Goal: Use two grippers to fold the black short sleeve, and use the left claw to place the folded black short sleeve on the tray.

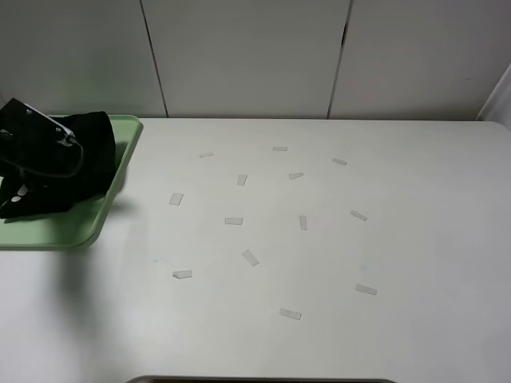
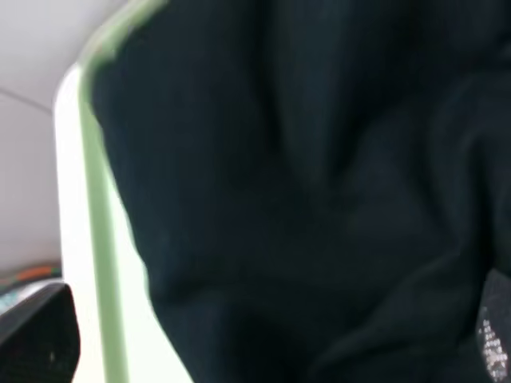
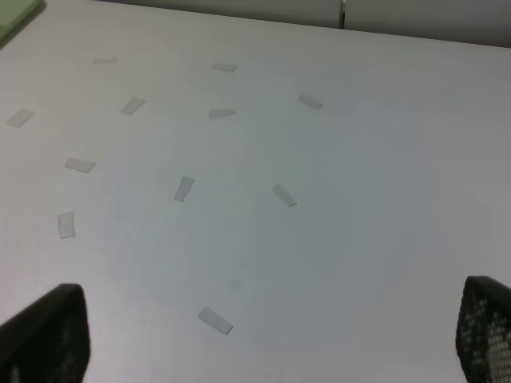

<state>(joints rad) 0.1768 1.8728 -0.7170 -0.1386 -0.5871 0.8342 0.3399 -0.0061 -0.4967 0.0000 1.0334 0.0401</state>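
The black short sleeve [image 1: 94, 159] lies bunched on the pale green tray [image 1: 76, 231] at the table's far left. My left arm [image 1: 32, 132], with its silvery bracket, hangs right over it, and black arm and black cloth blend there. In the left wrist view the shirt [image 2: 303, 183] fills the frame beside the tray's rim [image 2: 100, 223]. The left gripper [image 2: 263, 343] has its fingertips [image 2: 36, 335] spread to the frame's corners, so it is open over the cloth. My right gripper [image 3: 263, 339] is open and empty above the bare table, and it does not show in the exterior view.
Several small pale tape strips [image 1: 233, 221] are scattered over the middle of the white table [image 1: 415, 239]. A white panelled wall stands behind. A corner of the tray [image 3: 16, 12] shows in the right wrist view.
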